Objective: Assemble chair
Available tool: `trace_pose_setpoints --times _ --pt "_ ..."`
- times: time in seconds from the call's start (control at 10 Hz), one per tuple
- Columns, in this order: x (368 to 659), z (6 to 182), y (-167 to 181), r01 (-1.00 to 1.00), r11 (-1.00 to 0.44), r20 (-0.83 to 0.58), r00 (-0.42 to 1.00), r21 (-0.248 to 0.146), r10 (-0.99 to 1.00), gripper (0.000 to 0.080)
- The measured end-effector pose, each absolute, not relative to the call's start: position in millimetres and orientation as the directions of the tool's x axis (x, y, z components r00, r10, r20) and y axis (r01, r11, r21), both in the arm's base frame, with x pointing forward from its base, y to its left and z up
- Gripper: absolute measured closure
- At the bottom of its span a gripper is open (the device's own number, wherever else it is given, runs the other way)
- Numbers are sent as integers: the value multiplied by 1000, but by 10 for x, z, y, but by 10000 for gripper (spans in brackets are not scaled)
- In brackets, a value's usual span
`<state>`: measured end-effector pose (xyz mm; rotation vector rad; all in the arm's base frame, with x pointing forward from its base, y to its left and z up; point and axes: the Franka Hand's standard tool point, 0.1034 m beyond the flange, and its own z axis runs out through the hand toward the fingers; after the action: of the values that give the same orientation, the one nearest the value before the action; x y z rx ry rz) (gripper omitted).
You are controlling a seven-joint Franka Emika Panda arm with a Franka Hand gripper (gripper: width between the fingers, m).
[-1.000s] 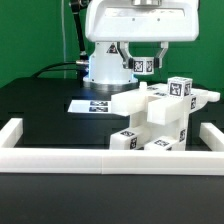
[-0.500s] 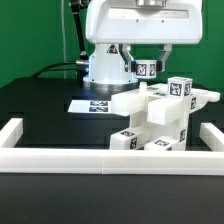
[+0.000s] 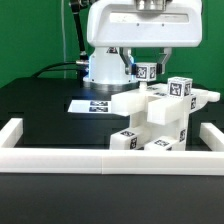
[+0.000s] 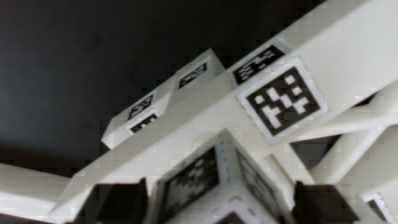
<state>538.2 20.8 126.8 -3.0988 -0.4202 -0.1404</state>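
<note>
The partly built chair (image 3: 160,118) stands on the black worktop (image 3: 40,110), toward the exterior view's right and close behind the long low white border frame (image 3: 100,158) that runs along the near edge. It is a cluster of matte white blocky pieces: a flat slab juts toward the exterior view's left, and a short peg and a small tagged cube stand on top of the cluster; more tags show low on the pieces near the frame. Behind the chair, flat on the worktop, lies the marker board (image 3: 88,104), partly hidden by the slab. The arm's broad white head hangs above the chair, and its pincer (image 3: 146,62) reaches down around a small tagged white piece (image 3: 145,70) just above the assembly. It seems clenched on that piece, though the exterior view is too coarse to be sure of contact. In the wrist view the tagged white pieces (image 4: 267,110) fill the picture, with dark fingertips (image 4: 118,198) blurred at the edge on either side of a tagged block.
</note>
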Motion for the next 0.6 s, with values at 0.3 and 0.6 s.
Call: trace_pose_setpoints --times 0.3,0.6 --pt "5375 1237 183 263 -965 84 961 2 262 404" --pt "5369 1201 179 262 -965 78 962 3 262 404"
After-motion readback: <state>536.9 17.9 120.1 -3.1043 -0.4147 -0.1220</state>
